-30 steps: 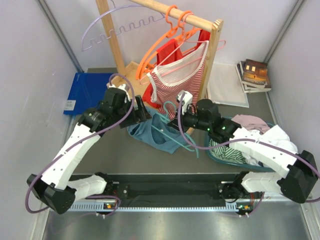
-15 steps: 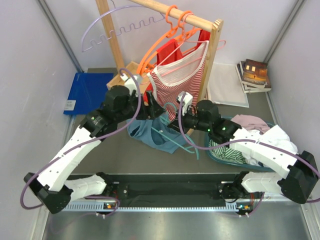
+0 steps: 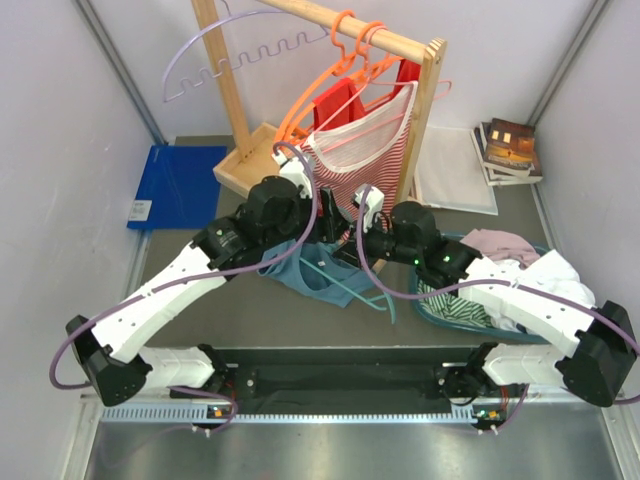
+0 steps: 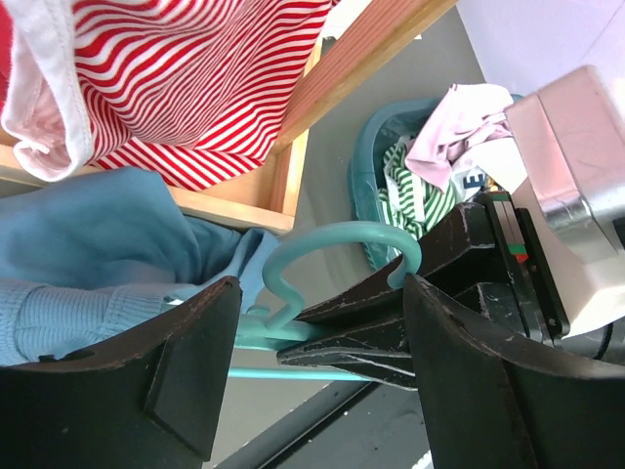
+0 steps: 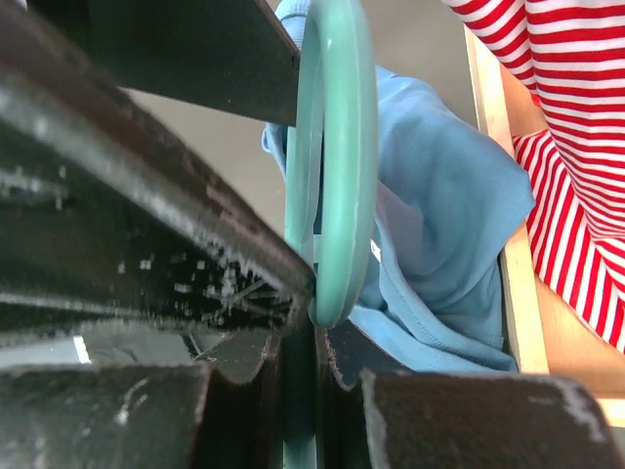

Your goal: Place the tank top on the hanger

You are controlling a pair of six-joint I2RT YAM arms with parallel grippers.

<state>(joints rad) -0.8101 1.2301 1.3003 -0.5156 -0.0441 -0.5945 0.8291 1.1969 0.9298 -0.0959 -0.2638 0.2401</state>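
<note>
left pincer (image 4: 314, 350): wide (flanking hanger (image 4: 342, 231) hook) | right pincer (image 5: 311, 327): clamps hanger

- The left tool (image 3: 327, 222) is now further right, over the dusty teal-blue fabric tank top (image 3: 312, 278), straddling the hook of the thin teal-green plastic hanger (image 4: 337, 233).
- Its jaws stand slightly narrower.

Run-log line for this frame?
right hand: shut on hanger | left hand: open around hanger hook | tank top: bunched under hanger
</note>
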